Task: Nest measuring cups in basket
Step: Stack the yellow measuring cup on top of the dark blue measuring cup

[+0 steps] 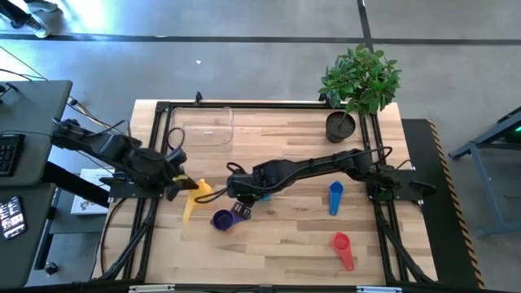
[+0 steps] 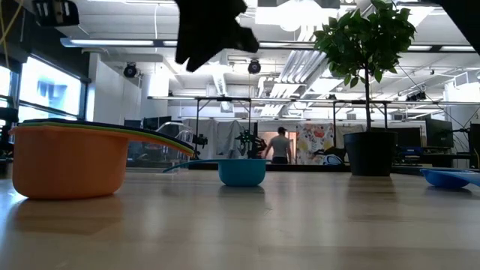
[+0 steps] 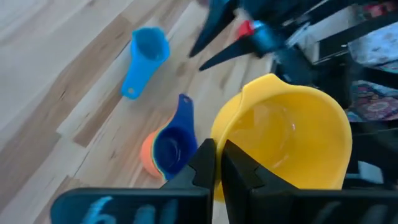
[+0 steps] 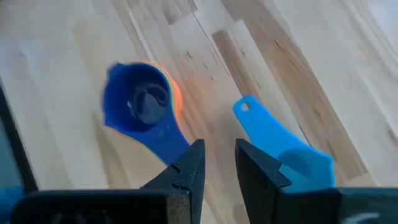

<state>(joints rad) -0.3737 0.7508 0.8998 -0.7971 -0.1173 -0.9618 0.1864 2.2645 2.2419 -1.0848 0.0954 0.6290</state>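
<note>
yellow cup (image 1: 199, 192) sits in the left gripper (image 1: 181, 186), above the table's (image 1: 285, 244) left side; in the left wrist view the two fingers (image 3: 205, 163) are pressed together on the cup's (image 3: 283, 140) rim, bowl facing the camera. its handle hangs down toward the wood in the high view.

the right arm reaches across from the right edge to the table's middle, and the right gripper (image 1: 242, 207) hovers just beside the stack (image 1: 222, 220) of nested cups. the right wrist view shows its fingers (image 4: 186, 174) a little apart with nothing between them, the stack's (image 4: 142, 106) dark blue cup on top with an orange rim showing under it. the low view shows that stack (image 2: 71, 159) as an orange bowl with green and yellow-green rims layered above it, handles pointing right.

a light blue cup (image 1: 334, 197) lies on the right half of the table, well apart from the stack; another, close to the stack, shows in the left wrist view (image 3: 144, 57) and the right wrist view (image 4: 283, 149). a red cup (image 1: 343, 248) lies nearer the front right corner.

the clear basket (image 1: 201, 125) stands at the back left of the table, with no cup in it. a potted plant (image 1: 356, 85) stands at the back right. in the low view a person (image 2: 281, 146) stands far back in the room.
</note>
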